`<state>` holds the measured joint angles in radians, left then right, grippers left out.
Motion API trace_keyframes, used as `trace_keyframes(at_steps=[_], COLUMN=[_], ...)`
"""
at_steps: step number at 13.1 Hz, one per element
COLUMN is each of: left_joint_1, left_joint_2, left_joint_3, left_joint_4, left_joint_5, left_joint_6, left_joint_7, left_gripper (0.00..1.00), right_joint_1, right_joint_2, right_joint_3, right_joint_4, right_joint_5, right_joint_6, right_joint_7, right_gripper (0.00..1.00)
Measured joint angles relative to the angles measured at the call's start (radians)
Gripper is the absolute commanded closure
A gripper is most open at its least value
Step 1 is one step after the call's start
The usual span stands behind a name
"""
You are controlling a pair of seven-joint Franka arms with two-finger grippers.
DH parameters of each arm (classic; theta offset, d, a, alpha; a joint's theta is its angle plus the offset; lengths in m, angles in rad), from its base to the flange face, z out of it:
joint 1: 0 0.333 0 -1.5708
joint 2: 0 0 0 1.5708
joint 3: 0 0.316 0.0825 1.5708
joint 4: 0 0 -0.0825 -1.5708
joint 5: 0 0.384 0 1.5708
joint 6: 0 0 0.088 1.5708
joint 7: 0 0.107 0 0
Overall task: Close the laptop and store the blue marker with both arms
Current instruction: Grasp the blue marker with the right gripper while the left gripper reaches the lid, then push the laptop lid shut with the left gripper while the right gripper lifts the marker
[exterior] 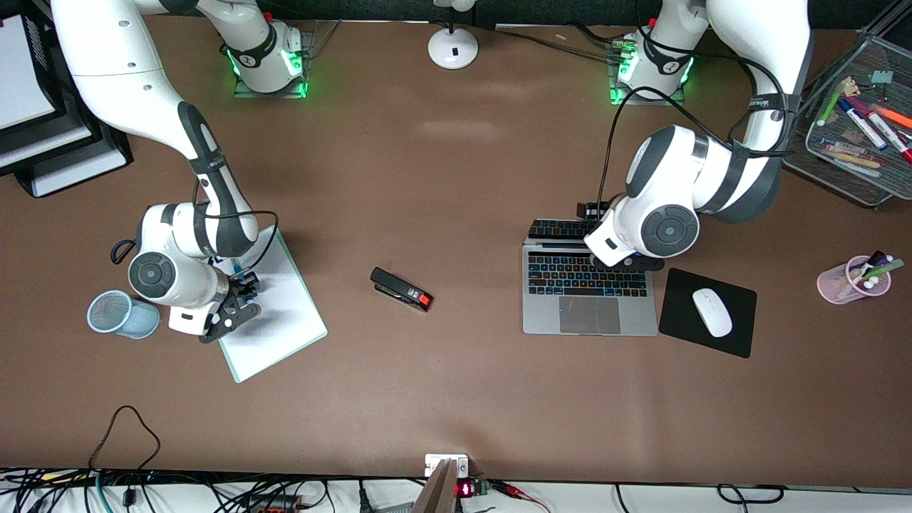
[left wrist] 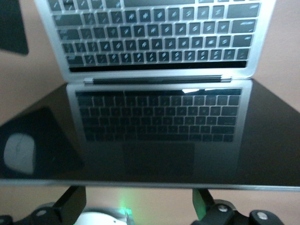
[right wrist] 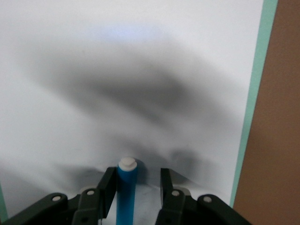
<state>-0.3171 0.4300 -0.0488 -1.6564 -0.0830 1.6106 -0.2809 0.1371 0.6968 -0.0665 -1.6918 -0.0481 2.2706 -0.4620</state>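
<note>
The laptop (exterior: 590, 303) lies open toward the left arm's end of the table, keys lit. Its dark screen (left wrist: 159, 136) mirrors the keyboard. My left gripper (exterior: 628, 262) is over the screen's top edge, and its fingers (left wrist: 71, 206) stand wide apart and empty by that edge, in the left wrist view (left wrist: 138, 208). The blue marker (exterior: 240, 273) lies on a white pad (exterior: 278, 320) toward the right arm's end. My right gripper (exterior: 246, 293) is down over it, open. In the right wrist view the marker (right wrist: 127, 187) sits between the fingers of the gripper (right wrist: 138, 176), against one, apart from the other.
A blue mesh cup (exterior: 117, 314) stands upright beside the right gripper. A black stapler (exterior: 401, 289) lies mid-table. A black mouse pad (exterior: 741, 335) with a white mouse (exterior: 712, 312) sits beside the laptop. A pink pen cup (exterior: 851, 281) and a mesh tray (exterior: 855, 142) stand at the left arm's end.
</note>
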Motion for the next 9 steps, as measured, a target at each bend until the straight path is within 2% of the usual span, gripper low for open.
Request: trace_keyframes(at_steps=[5, 9], left_joint_1=[0.004, 0.006], left_joint_2=[0.047, 0.142], left_joint_3=[0.007, 0.012], left_joint_4=[0.028, 0.151], left_joint_5=[0.000, 0.000], left_joint_6=[0.114, 0.140], left_joint_7=[0.050, 0.052], left_gripper=[0.00, 0.00], right_joint_1=[0.000, 0.000], right_joint_2=[0.000, -0.001], right_joint_3=[0.000, 0.000], right_joint_4=[0.000, 0.000], right_joint_5=[0.000, 0.001], right_joint_6=[0.001, 0.002], right_joint_7=[0.003, 0.005], right_gripper=[0.77, 0.96])
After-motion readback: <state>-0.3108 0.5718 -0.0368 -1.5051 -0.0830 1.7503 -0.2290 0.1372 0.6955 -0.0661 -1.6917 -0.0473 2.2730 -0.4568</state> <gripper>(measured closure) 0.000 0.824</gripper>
